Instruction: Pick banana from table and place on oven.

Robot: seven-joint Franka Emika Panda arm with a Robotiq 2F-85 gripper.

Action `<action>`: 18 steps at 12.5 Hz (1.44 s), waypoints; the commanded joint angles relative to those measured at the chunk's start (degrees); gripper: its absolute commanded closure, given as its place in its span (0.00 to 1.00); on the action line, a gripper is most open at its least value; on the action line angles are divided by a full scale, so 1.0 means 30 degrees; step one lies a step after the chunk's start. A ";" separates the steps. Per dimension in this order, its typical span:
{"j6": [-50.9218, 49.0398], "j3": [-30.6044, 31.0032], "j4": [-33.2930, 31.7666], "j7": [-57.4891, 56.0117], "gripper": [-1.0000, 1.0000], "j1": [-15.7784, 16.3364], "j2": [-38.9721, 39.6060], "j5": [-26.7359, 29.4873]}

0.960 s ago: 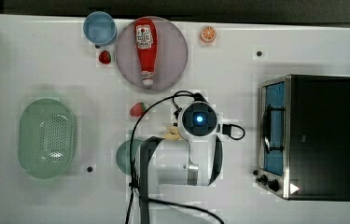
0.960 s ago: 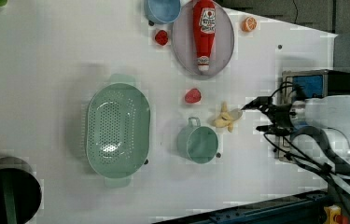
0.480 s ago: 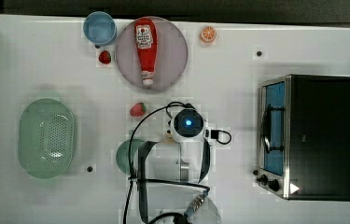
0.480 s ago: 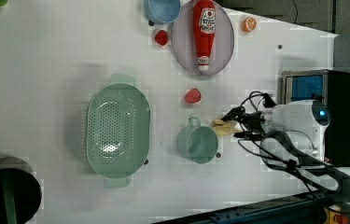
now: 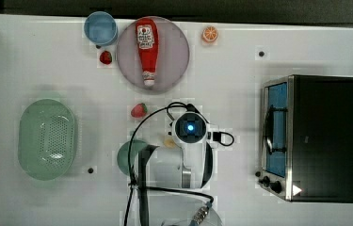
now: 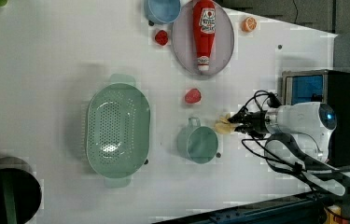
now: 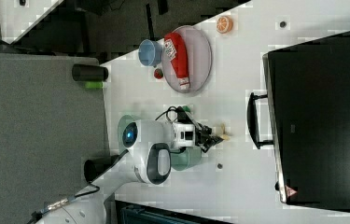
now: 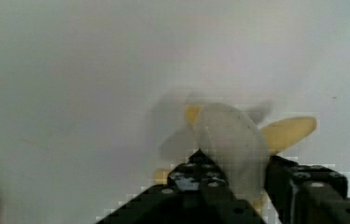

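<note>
**Gripper closes on the banana beside the cup**

Since a second ago, the white arm has come down toward the top view's lower left, and the black gripper [image 8: 238, 179], then spread wide, now clamps the small pale-yellow, partly peeled toy banana [image 8: 231, 140] between its fingers [image 8: 196, 175].

The banana [image 6: 223, 125] lies on the white table [image 6: 46, 56] at the left view's centre, just beside the teal cup [image 6: 199, 144].

The black-topped steel toaster oven [image 5: 324, 136] stands at the top view's right.

The red ketchup bottle [image 5: 146, 47] on the grey plate [image 5: 174, 52] carries a white label, its writing unreadable.
</note>
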 commanded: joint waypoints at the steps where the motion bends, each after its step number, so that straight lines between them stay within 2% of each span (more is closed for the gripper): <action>1: 0.0073 0.0322 0.0424 0.0500 0.75 -0.0101 -0.0990 0.0059; 3: -0.0141 0.0343 0.0473 0.0499 0.75 -0.0095 -0.2857 0.0059; 5: -0.1807 0.0354 0.0897 0.0500 0.75 -0.0082 -0.5111 0.0059; 7: -0.5674 0.0342 0.1939 0.0500 0.75 -0.0077 -0.7075 0.0063; 10: -1.0752 0.0259 0.4720 0.0499 0.75 -0.0063 -0.9045 0.0075; 13: -1.3853 -0.1024 0.7319 0.0127 0.75 -0.0511 -0.9344 0.0070; 18: -1.3835 -0.4644 0.8713 -0.5488 0.75 -0.1377 -0.8238 0.0014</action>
